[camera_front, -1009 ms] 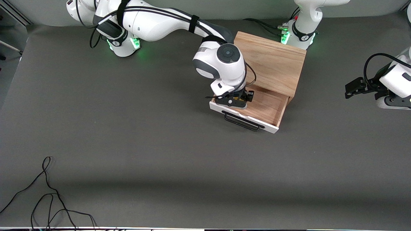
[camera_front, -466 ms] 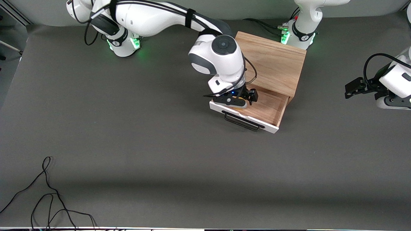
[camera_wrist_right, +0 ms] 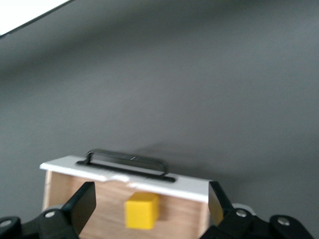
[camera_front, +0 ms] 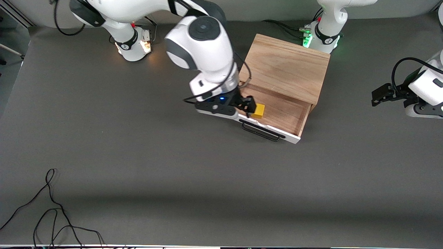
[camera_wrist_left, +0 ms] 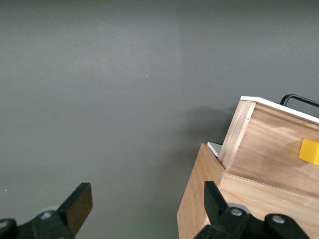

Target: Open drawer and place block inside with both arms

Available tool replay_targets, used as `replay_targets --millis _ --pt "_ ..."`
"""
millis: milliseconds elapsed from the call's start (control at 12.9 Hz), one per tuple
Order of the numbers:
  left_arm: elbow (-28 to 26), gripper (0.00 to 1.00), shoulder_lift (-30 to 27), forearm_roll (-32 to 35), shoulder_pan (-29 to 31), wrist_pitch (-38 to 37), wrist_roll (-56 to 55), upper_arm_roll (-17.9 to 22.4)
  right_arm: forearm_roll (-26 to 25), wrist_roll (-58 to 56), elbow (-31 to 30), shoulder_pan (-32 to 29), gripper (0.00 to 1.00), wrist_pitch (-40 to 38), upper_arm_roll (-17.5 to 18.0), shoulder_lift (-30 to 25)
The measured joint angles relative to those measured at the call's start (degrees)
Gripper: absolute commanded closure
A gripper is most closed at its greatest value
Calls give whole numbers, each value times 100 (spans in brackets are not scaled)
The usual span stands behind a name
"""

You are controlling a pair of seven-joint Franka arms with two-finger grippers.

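Observation:
The oak cabinet [camera_front: 287,67] has its drawer [camera_front: 287,114] pulled open, with the white front panel [camera_front: 273,130] and black handle [camera_front: 260,131] toward the front camera. The yellow block [camera_front: 258,111] rests on the drawer floor by the front panel; it also shows in the right wrist view [camera_wrist_right: 142,210] and the left wrist view [camera_wrist_left: 309,151]. My right gripper [camera_front: 244,107] is open and empty, raised over the drawer's corner toward the right arm's end, apart from the block. My left gripper [camera_front: 379,95] is open and empty, waiting off the cabinet's side at the left arm's end.
A loose black cable [camera_front: 52,211] lies on the grey table near the front camera at the right arm's end. Cables run by the left arm's base [camera_front: 320,38], beside the cabinet's back corner.
My right gripper has let go of the block, risen out of the drawer and drawn back toward the right arm's end. The block now lies uncovered in the drawer. The left arm has not moved.

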Motion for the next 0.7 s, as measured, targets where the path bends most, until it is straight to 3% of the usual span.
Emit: replay_targets --millis 388,543,699 --pt "0 0 1 3 -3 0 0 3 558 -1737 -128 -1181 0 -1389 -74 -838" --pt "0 0 1 3 -4 0 0 2 643 -2424 -351 -1416 0 -1566 -469 -1159" --pt "-1 0 1 4 -5 0 0 4 1119 -3111 -728 -1420 0 -1507 -1234 -1540"
